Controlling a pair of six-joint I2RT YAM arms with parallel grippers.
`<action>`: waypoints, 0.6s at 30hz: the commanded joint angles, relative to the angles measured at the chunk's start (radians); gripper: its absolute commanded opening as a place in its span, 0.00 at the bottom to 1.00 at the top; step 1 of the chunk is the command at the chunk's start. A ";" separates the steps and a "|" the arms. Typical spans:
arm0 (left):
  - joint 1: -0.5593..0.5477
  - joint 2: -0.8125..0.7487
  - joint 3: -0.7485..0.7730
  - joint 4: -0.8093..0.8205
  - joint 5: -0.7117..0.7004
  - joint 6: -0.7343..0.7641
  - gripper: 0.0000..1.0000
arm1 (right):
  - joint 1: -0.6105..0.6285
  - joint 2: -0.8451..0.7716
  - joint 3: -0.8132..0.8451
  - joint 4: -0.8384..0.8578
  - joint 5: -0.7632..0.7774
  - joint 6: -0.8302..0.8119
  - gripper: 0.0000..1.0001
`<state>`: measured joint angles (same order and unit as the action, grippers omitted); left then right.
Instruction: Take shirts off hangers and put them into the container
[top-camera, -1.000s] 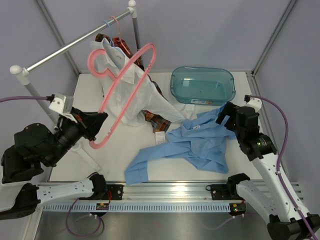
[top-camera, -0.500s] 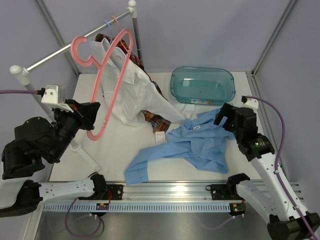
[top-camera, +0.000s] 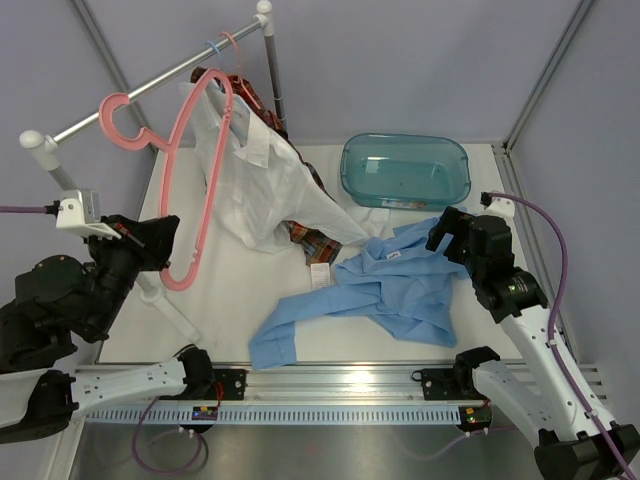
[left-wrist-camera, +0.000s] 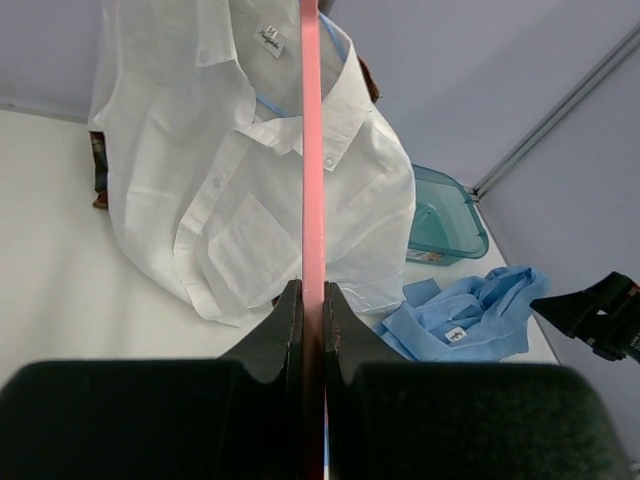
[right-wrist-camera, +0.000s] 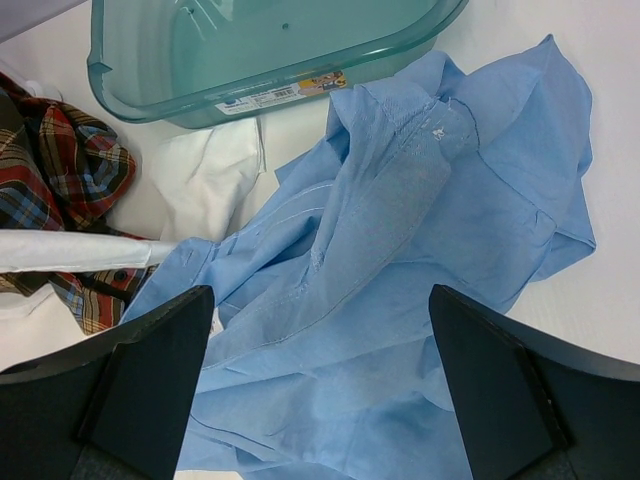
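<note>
The light blue shirt (top-camera: 400, 285) sprawls by the table's (top-camera: 235, 295) near edge, under the right gripper (right-wrist-camera: 318, 330), whose jaws are spread wide. At left, the left gripper (left-wrist-camera: 313, 292) pinches the pink hanger (left-wrist-camera: 311, 150); bare tabletop lies between. Beyond, the white shirt (top-camera: 260, 190) hangs left and the container (top-camera: 370, 188) sits far right.

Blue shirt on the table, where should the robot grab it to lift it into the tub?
Grab the blue shirt at its bunched-up collar, by the little tag. That part stands up in a thick fold; the rest lies flat. The open right gripper hangs above and to the right, so coming down and to the left is probably best.
</note>
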<state>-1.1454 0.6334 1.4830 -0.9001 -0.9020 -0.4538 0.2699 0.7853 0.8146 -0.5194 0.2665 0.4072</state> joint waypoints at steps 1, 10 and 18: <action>-0.002 -0.009 -0.013 0.004 -0.109 -0.059 0.00 | -0.003 -0.012 -0.005 0.036 -0.018 -0.015 0.99; -0.001 -0.084 -0.081 -0.034 -0.149 -0.091 0.00 | -0.003 0.002 -0.011 0.045 -0.033 -0.011 0.99; -0.002 -0.074 -0.096 -0.034 -0.219 -0.077 0.00 | -0.003 0.009 -0.012 0.056 -0.046 -0.011 0.99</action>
<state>-1.1450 0.5274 1.3830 -0.9787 -1.0260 -0.5167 0.2695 0.7937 0.8051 -0.5110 0.2401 0.4072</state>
